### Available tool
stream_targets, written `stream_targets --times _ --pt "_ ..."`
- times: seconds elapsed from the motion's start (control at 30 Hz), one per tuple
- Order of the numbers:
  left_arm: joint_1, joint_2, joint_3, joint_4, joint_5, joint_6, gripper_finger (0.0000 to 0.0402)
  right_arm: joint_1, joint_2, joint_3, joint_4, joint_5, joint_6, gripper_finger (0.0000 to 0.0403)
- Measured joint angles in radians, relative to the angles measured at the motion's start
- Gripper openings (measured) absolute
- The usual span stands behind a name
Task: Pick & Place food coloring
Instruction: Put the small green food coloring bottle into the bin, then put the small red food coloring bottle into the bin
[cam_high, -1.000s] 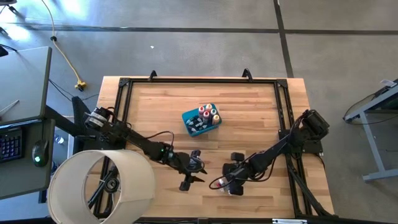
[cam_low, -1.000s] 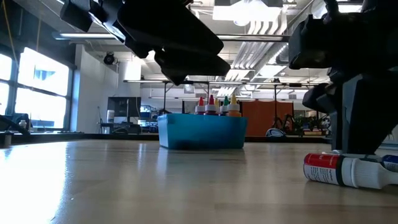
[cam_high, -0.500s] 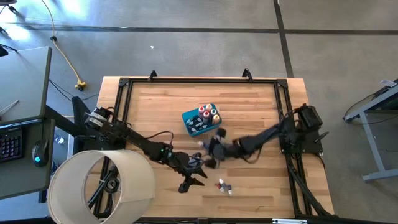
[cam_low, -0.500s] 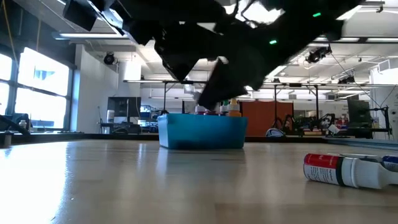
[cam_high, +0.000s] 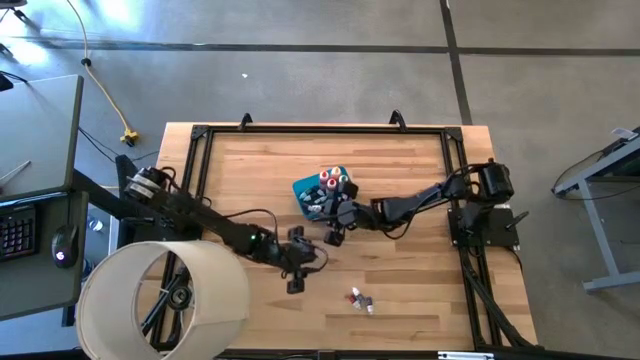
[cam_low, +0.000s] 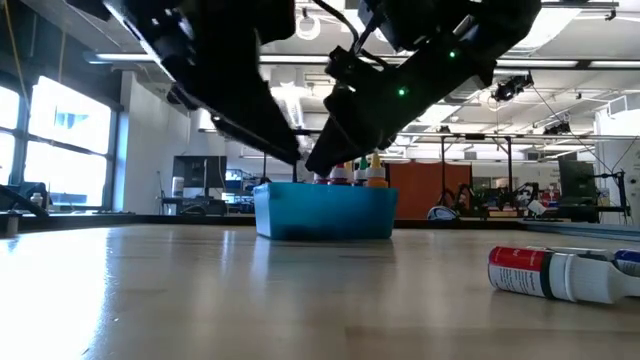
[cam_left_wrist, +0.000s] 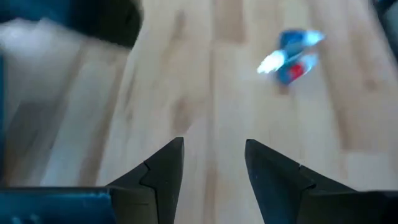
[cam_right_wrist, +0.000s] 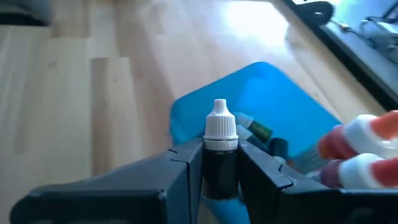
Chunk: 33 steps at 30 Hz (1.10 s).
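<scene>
Dark bottle (cam_right_wrist: 219, 163) between right fingers (cam_right_wrist: 186, 163)

Two slim black jointed arms with thin dark cables looped alongside, a small green light glowing on each, each end effector (cam_right_wrist: 221, 163) tipped with angular black fingers (cam_left_wrist: 163, 171).

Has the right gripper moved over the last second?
Yes. The right gripper, shut on a dark bottle, left the table's near edge and travelled toward the blue tub, now beside it.
</scene>
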Motion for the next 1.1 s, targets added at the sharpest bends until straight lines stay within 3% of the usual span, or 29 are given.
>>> stream_targets --times 0.2,0.4,0.87,1.03,1.1 --pt "-0.062 -0.021 -0.002 -0.077 -0.059 -0.035 0.0169 -0.052 -0.001 0.000 0.018 0.035 0.007 0.0083" --pt "-0.099 -0.022 0.000 -0.046 -0.093 -0.016 0.0169 -0.110 -0.001 0.001 0.020 -0.055 0.015 0.0087" --pt "-0.095 -0.021 0.000 -0.004 -0.072 0.009 0.0169 -0.052 -0.025 0.008 0.100 -0.101 -0.072 0.0173" --pt "-0.054 -0.010 0.000 0.069 0.018 0.033 0.0169 0.053 -0.135 0.076 -0.114 -0.001 -0.098 0.0170" --pt "-0.038 -0.010 -0.001 0.080 -0.006 0.000 0.0169 0.108 -0.196 0.100 -0.257 0.067 -0.080 0.0168"
